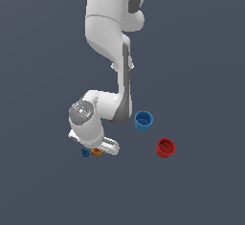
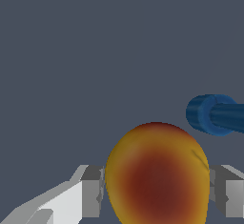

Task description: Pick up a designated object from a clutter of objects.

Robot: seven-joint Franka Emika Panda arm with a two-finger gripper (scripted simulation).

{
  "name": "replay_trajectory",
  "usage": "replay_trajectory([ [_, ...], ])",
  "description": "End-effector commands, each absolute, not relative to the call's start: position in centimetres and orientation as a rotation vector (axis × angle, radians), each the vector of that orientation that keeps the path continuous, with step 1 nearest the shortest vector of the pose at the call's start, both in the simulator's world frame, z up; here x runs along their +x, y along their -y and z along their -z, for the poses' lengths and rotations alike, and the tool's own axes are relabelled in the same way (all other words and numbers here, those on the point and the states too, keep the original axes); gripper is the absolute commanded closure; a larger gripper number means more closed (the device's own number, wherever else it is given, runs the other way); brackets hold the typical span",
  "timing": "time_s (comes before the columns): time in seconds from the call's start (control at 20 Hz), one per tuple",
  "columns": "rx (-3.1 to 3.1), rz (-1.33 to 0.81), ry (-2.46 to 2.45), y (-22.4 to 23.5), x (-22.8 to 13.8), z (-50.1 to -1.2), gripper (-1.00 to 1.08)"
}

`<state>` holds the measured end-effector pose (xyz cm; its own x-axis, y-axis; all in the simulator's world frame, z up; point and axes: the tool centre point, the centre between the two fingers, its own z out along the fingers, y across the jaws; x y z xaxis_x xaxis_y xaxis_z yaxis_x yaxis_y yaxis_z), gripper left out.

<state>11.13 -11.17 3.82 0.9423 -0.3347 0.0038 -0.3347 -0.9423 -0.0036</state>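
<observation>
Wrist view is showing the end effector (image 2: 155, 192) bracketing the ball (image 2: 157, 178), fingers (image 2: 90, 192) seemingly touching it; true clench I cannot tell. Ball is lying just beside the tiny blue piece (image 2: 212, 115). Lift is remaining.

Arm (image 1: 112, 51) bent low, fingers (image 2: 90, 192) spread apart.

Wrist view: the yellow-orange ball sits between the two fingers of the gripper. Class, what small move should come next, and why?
Probably close the gripper on the yellow-orange ball. The ball fills the space between the fingers, one on each side, with thin gaps showing, so it seems centred but not yet clamped. The small blue piece lies off to one side, clear of the closing path.
</observation>
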Motion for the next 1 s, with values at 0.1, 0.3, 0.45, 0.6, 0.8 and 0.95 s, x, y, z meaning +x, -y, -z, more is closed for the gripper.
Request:
replay_trajectory([
  [0.1, -3.093, 0.008, -0.534, 11.4, 10.9, -4.3, 1.08],
  [0.3, -3.093, 0.008, -0.534, 11.7, 10.3, -5.5, 1.08],
  [0.45, -3.093, 0.007, -0.535, 12.2, 9.6, -6.8, 1.08],
  [0.6, -3.093, 0.007, -0.535, 12.8, 8.6, -8.6, 1.08],
  [0.8, -3.092, 0.006, -0.536, 13.8, 7.1, -11.5, 1.08],
  [0.95, -3.092, 0.005, -0.537, 14.7, 5.7, -14.2, 1.08],
])
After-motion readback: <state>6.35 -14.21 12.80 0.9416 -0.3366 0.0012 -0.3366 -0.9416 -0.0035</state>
